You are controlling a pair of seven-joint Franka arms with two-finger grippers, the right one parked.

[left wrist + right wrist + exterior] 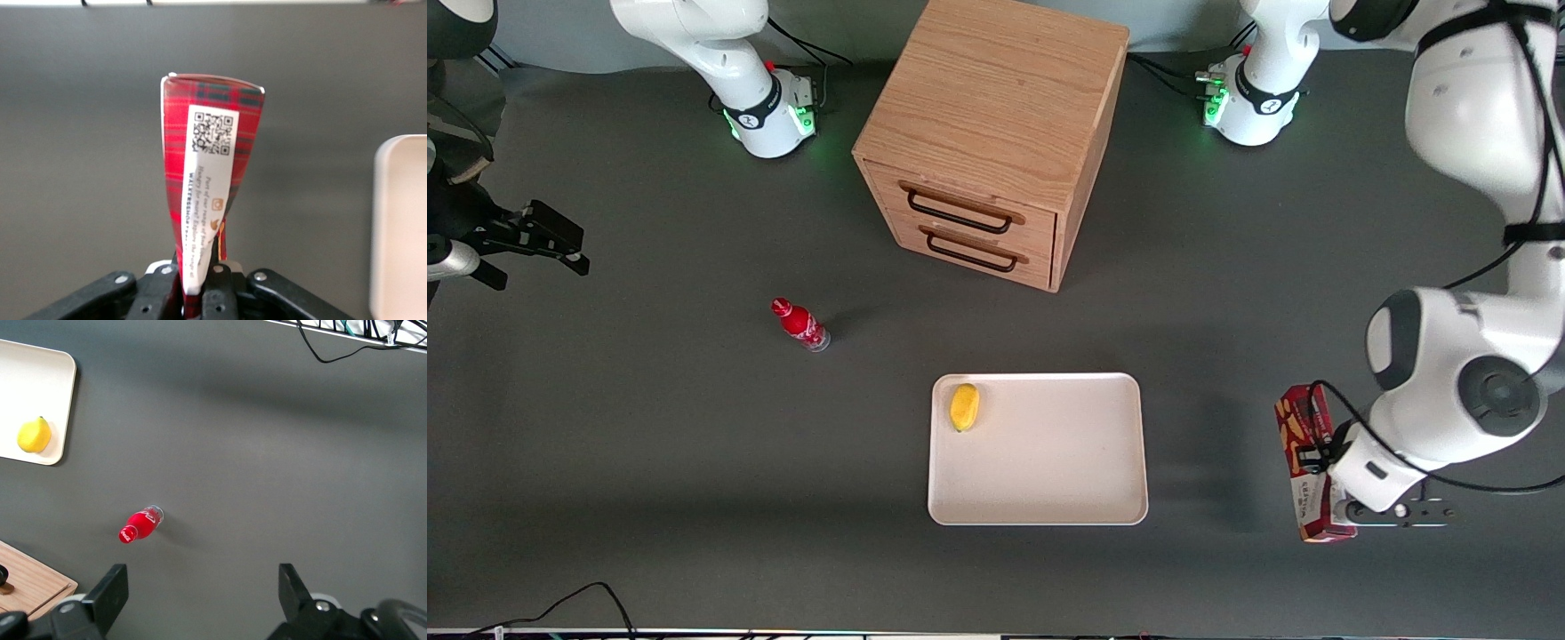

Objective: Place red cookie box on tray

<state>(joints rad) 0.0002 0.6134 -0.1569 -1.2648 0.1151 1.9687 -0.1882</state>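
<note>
- One dark grey tabletop [649,444], carrying everything listed below except the red box, which is held in the air.
- Wooden two-drawer cabinet [996,116] farthest from the front camera, between the two arm bases; two dark handles on its drawer fronts.
- Cream-white tray [1049,498] nearer the front camera than the cabinet, flat on the tabletop, rounded corners, low rim; edge also seen in the left wrist view [400,227].
- Red cookie box [1303,444] well apart from the tray, toward the working arm's end of the table; long and narrow, tartan-patterned, with biscuit pictures on the broad side toward the tray; not on the tray.
- Same box in the left wrist view [210,167]: white label with QR code and small print, long axis pointing away from the wrist camera.
- Left gripper [1325,458] at the box, about midway along its length; jaws clamped on the box's narrow sides [200,287].
- Small red bottle [800,324] lying tilted on the tabletop toward the parked arm's end, apart from the tray.
- Yellow lemon [964,406] on the tray, in the corner nearest the bottle.
</note>
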